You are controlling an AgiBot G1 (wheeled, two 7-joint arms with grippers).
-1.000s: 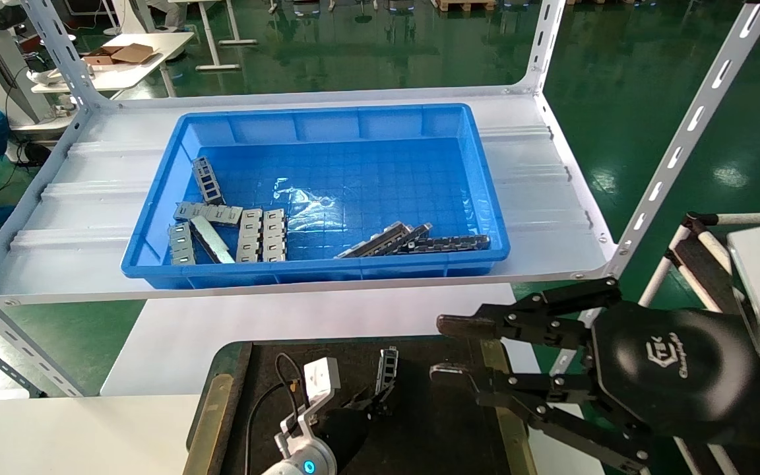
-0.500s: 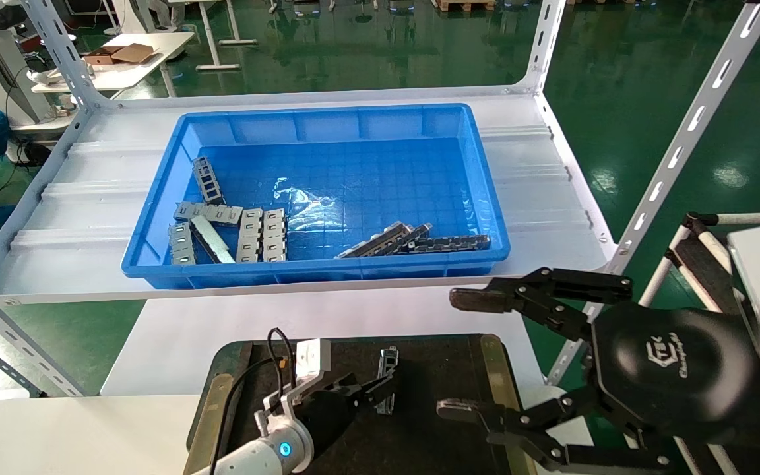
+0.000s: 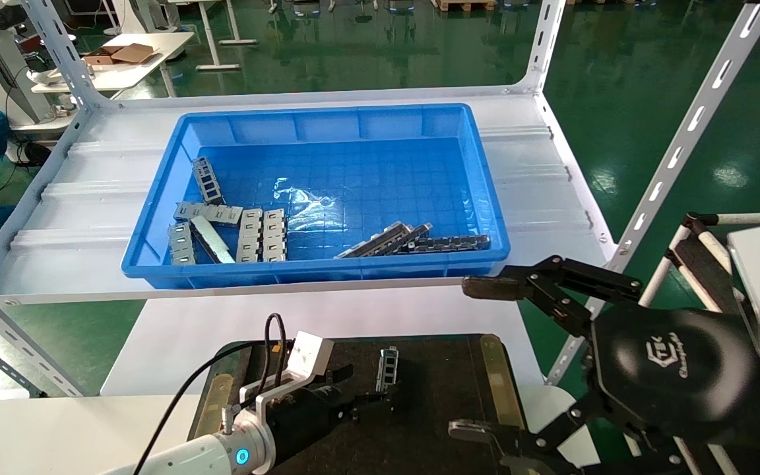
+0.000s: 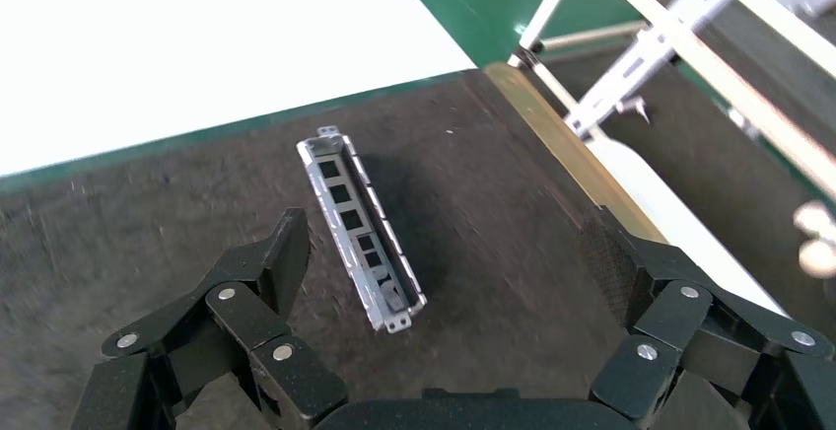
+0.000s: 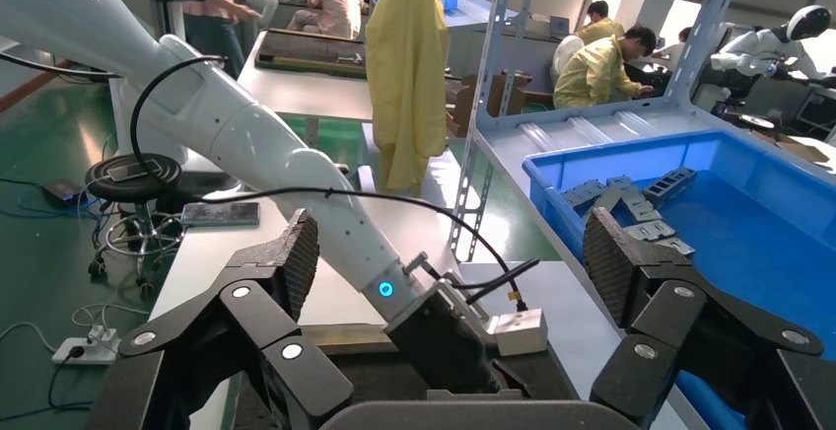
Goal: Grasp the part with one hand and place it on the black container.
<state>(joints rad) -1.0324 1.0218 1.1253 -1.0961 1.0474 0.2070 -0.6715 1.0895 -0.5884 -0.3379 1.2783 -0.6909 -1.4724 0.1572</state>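
The part (image 3: 387,369), a narrow silver-grey bar with rectangular cutouts, lies flat on the black container (image 3: 439,396), touched by nothing. In the left wrist view the part (image 4: 360,243) lies on the felt surface (image 4: 493,203), close to one finger and just ahead of the tips. My left gripper (image 3: 361,387) is open and empty, low over the container just left of the part; it also shows in its own view (image 4: 449,252). My right gripper (image 3: 479,359) is open wide and empty, above the container's right side.
A blue bin (image 3: 327,270) on the white shelf holds several short grey blocks (image 3: 221,231), two long grey bars (image 3: 386,241) and a dark bar (image 3: 449,243). Brass strips (image 3: 492,369) edge the container. A shelf post (image 3: 677,152) rises on the right.
My left gripper has let go of the part and drawn up and to the left, leaving it flat on the container. My right gripper's jaws have spread much wider.
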